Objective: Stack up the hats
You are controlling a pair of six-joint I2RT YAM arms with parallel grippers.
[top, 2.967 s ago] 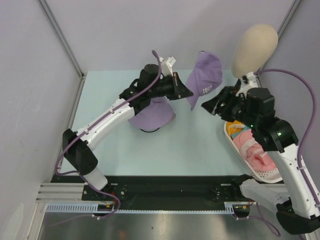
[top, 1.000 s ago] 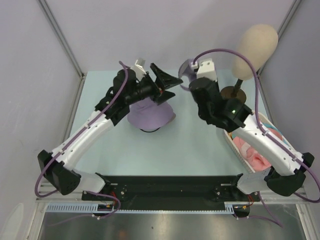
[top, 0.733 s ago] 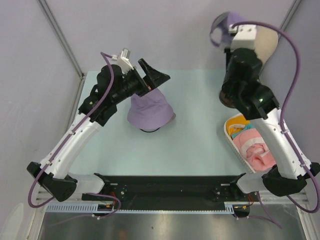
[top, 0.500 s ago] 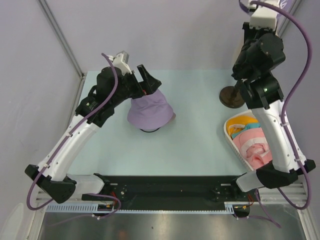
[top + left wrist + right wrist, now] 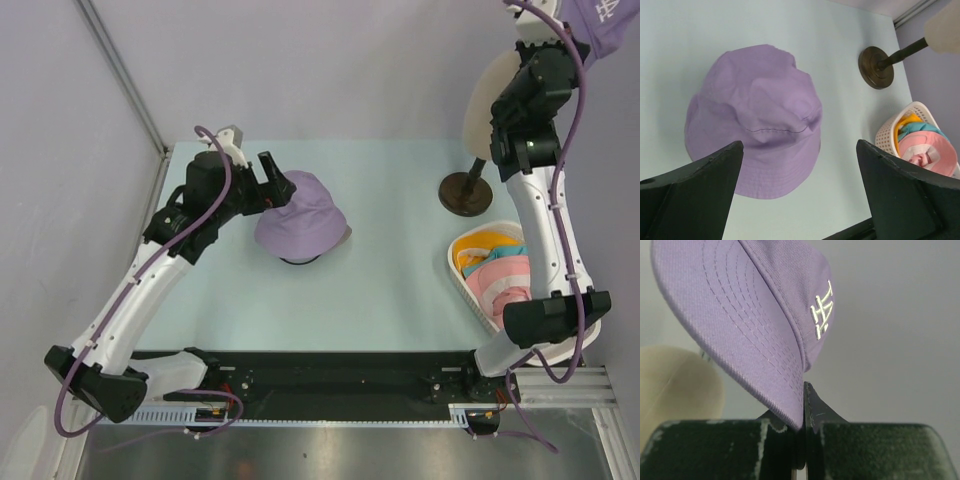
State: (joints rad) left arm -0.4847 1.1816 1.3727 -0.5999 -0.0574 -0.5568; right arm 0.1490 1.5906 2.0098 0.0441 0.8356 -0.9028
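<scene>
A lavender hat (image 5: 302, 222) lies brim down on the pale green table, left of centre. My left gripper (image 5: 277, 183) hovers over its left rear edge, open and empty. In the left wrist view the lavender hat (image 5: 755, 117) fills the space ahead of the wide-apart fingers (image 5: 695, 195). Pink (image 5: 505, 285), teal (image 5: 492, 257) and orange (image 5: 478, 248) hats sit bunched in a white basket (image 5: 455, 272) at the right. My right gripper (image 5: 803, 412) is raised high at the top right, shut on the brim of a purple LA baseball cap (image 5: 755, 315).
A beige mannequin head (image 5: 482, 105) on a dark round stand (image 5: 465, 192) rises at the back right, partly behind my right arm. The purple cap (image 5: 600, 20) hangs above it. Grey walls enclose the table on three sides.
My right arm has swung up and to the right, carrying the purple cap from my left gripper to above the mannequin head. The left gripper drew back left, now open.
</scene>
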